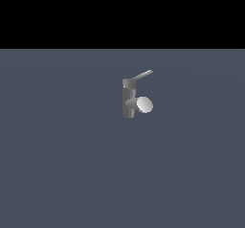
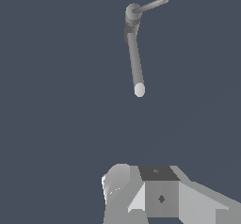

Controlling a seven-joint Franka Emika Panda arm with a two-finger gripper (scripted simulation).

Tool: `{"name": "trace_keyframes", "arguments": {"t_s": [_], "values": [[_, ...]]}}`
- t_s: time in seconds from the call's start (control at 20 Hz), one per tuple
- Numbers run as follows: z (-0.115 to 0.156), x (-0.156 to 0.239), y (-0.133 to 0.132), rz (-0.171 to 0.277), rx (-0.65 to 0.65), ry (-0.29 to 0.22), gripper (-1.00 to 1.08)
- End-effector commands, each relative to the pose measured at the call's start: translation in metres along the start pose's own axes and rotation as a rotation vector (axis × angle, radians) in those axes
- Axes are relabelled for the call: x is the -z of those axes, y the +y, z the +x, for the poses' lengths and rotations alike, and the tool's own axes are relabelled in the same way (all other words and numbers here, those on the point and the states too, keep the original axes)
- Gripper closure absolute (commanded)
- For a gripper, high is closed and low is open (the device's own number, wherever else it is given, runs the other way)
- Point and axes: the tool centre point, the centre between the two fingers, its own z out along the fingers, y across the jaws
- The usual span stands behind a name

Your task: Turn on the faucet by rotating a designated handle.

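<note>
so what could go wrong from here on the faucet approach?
1. The handle is thin and sits just above the long spout; the claw could push the spout instead.
2. The claw is apart from the faucet and absent from the exterior view, so alignment is hard to check.

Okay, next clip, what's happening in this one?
A simulated Panda arm is set to turn on a small dark grey cylindrical faucet by rotating its thin, flat, light grey lever handle. Nothing is being handled yet. In the exterior view the faucet stands alone on the flat blue-grey surface, its handle slanting up toward the exterior view's right, with no arm in sight. The wrist view shows part of the gripper well short of the faucet; whether it is open is unclear.
</note>
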Motion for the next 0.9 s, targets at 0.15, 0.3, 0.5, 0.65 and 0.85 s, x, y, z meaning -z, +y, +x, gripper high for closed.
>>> {"name": "trace_keyframes", "arguments": {"t_s": [0.15,0.3,0.5,0.65,0.85], "values": [[0.001,0.0,-0.001,-0.006,0.012,-0.002,1.08],[0.005,0.0,-0.005,-0.023,0.043,-0.006,1.08],[0.007,-0.001,-0.007,-0.032,0.06,-0.008,1.08],[0.007,-0.001,-0.006,-0.029,0.055,-0.007,1.08],[0.013,-0.001,-0.006,-0.024,0.039,-0.008,1.08]]}}
